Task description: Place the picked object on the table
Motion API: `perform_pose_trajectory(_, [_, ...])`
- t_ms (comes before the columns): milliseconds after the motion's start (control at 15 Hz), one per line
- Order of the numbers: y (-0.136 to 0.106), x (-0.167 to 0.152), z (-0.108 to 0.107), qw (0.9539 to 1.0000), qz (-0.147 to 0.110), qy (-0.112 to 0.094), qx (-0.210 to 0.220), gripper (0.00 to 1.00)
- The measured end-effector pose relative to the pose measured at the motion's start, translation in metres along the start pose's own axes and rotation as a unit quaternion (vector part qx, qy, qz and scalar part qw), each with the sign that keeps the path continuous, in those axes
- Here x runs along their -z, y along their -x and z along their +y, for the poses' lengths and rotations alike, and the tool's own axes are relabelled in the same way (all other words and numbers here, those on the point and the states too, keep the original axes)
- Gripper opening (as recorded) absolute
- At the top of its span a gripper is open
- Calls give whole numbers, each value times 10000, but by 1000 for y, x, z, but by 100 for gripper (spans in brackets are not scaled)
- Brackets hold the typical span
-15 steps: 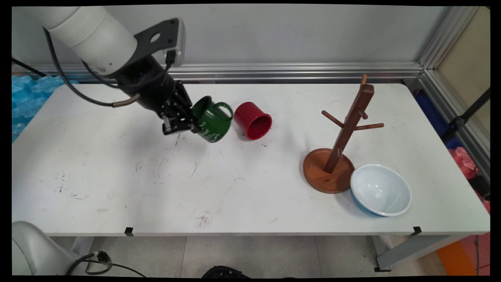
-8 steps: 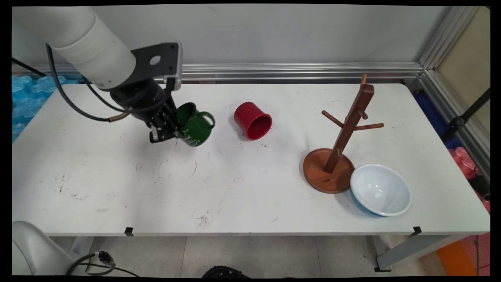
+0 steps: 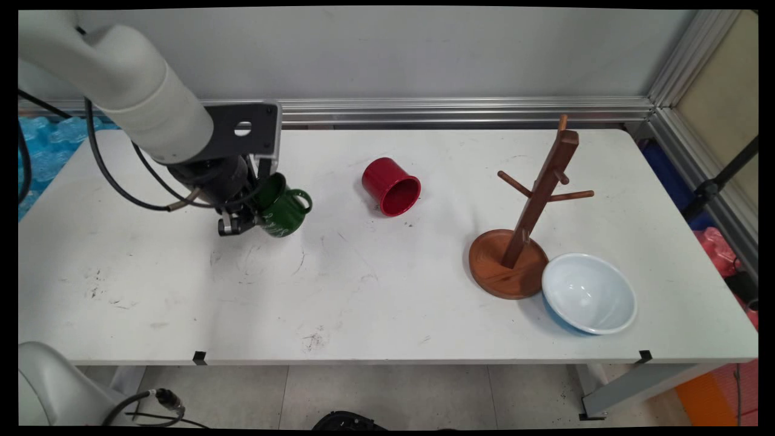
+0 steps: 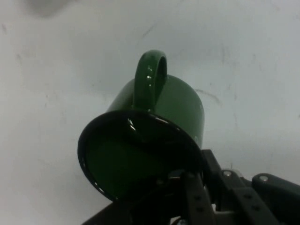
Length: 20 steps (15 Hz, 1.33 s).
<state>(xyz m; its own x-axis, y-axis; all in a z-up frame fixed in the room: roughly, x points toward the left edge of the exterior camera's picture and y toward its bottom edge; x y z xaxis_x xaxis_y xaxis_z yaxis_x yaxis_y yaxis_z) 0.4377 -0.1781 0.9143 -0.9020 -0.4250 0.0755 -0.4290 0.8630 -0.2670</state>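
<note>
Main view: the end effector (image 3: 245, 225) sits left of centre in the frame, clamped on the rim of the green mug (image 3: 283, 212), one finger inside the mouth and one outside. The mug hangs tilted, mouth toward the upper left, handle sticking out to the right, white lettering on its side; whether its base touches the white desk (image 3: 375, 290) cannot be told. Black cables loop down from the arm at the left. Right of the mug, well apart, the red cup (image 3: 391, 186) lies on its side with its opening facing the lower right. Further right stands the wooden mug tree (image 3: 531, 209), pegs bare, round base flat on the desk. The white bowl (image 3: 588, 293), blue on the outside, stands upright just beside that base at the lower right.

Hand view: the green mug (image 4: 150, 140) fills the middle, dark rim toward the camera, handle pointing up. The black fingers (image 4: 194, 197) rise from the bottom edge and pinch the lower rim, scuffed desk (image 4: 47, 70) behind
</note>
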Motion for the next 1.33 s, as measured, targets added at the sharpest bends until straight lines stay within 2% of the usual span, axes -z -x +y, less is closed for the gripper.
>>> perform_pose_trajectory(600, [-4, -31, 6, 9984, -538, -136, -60, 0])
perform_pose_trajectory(1333, [-12, -58, 12, 9955, -921, -182, -99, 0])
